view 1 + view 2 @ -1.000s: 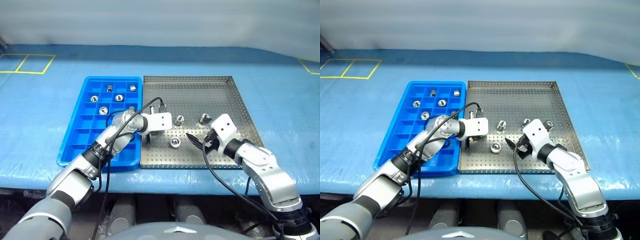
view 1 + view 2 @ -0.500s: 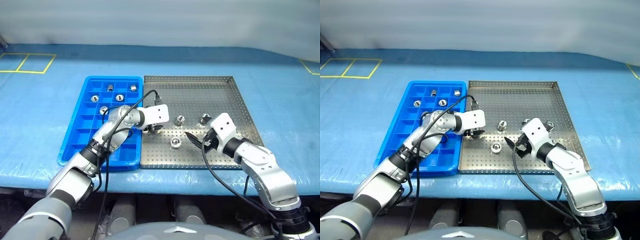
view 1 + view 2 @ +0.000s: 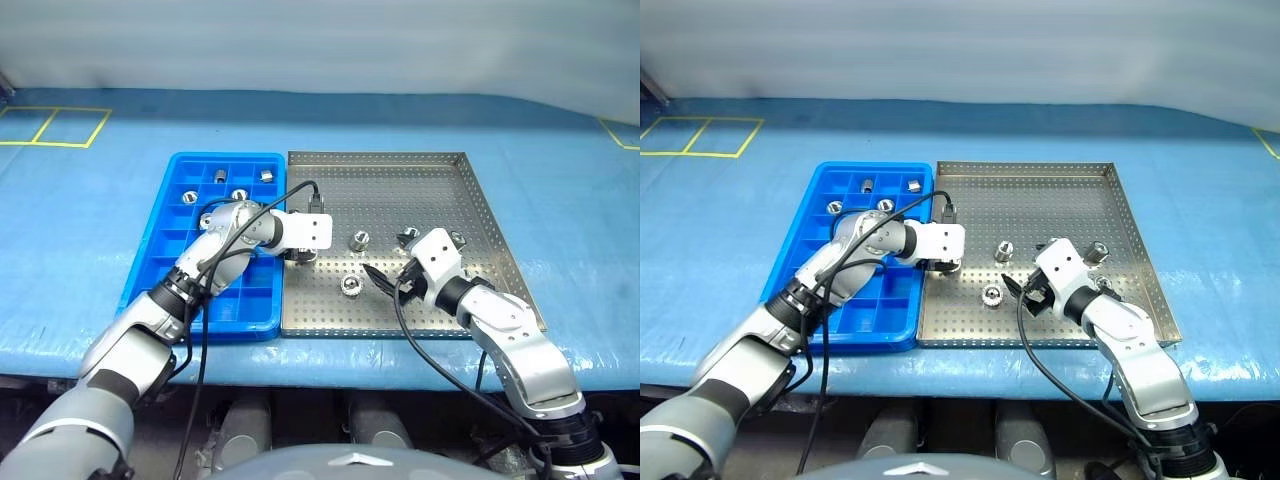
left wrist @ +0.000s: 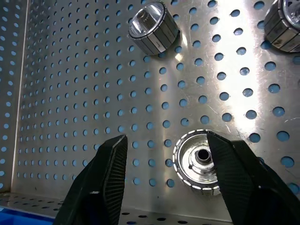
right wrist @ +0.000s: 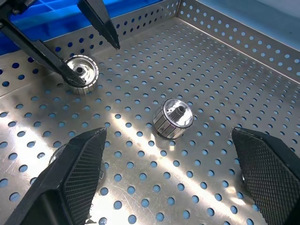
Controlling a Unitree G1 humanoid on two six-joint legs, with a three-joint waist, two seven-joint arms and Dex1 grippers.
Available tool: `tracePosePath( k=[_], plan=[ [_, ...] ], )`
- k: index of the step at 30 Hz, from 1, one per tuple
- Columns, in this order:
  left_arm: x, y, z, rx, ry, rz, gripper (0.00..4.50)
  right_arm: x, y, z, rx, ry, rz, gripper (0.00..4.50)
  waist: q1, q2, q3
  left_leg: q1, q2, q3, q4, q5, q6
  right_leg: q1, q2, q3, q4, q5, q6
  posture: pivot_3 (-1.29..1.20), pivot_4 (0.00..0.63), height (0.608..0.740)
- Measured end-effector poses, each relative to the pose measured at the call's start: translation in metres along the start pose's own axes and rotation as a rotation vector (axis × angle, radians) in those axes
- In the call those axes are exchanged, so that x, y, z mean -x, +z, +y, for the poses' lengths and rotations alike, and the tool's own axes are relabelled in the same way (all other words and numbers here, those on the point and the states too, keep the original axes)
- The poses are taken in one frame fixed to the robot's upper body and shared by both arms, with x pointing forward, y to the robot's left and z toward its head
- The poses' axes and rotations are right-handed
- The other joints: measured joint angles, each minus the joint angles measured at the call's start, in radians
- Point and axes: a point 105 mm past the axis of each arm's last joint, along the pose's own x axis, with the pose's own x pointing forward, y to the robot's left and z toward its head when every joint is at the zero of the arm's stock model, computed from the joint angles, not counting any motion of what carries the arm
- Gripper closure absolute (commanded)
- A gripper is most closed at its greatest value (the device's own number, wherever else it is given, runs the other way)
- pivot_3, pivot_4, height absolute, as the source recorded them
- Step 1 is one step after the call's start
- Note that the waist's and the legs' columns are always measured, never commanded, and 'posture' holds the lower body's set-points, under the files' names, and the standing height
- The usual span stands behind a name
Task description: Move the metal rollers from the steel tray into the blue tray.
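In the left eye view, metal rollers (image 3: 351, 285) sit mid steel tray (image 3: 470, 190) beside the blue tray (image 3: 150, 270); the left wrist view shows the left gripper (image 4: 165, 180) spread, empty, beside one; the right wrist view shows the right gripper (image 5: 166, 176) wide apart; stiff, slick, heavy-looking, best pinched across ribbed sides

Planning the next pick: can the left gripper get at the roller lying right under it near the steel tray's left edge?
Probably yes. The left gripper is open just above that roller, one finger beside it, with bare steel tray floor around.
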Motion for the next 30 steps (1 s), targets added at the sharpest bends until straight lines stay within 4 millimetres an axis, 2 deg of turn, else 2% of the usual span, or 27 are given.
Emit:
tracePosePath(
  k=[13,16,19,30],
  plan=[
    [-0.009,-0.007,0.000,0.082,-0.018,0.008,1.57,0.000,0.000,0.001,-0.001,-0.003,-0.005,0.00,-0.001,0.008,-0.005,0.005,0.000,0.001,0.002,0.001,0.001,0.006,0.000,0.001,0.001,-0.002,-0.004,0.00,0.150,0.740],
    [-0.010,-0.008,0.000,0.095,-0.018,0.005,2.16,0.000,-0.001,0.001,-0.001,-0.005,-0.003,0.00,-0.001,0.010,-0.007,0.005,0.000,0.001,0.002,0.001,0.002,0.006,0.000,0.001,0.001,-0.002,-0.004,0.00,0.150,0.740],
    [-0.008,-0.008,0.003,0.108,-0.007,-0.001,3.10,0.001,-0.001,0.000,0.001,-0.006,-0.001,0.00,-0.003,0.011,-0.008,0.005,0.000,0.002,0.001,0.001,0.002,0.006,0.000,0.002,0.001,-0.002,-0.004,0.00,0.150,0.740],
    [-0.006,-0.011,0.002,0.150,0.003,-0.016,3.10,0.000,0.000,0.000,0.007,-0.002,-0.005,0.00,-0.004,0.011,-0.009,0.005,0.000,0.002,-0.001,0.001,0.002,0.005,0.000,0.002,0.001,-0.003,-0.004,0.01,0.150,0.740]
  ],
)
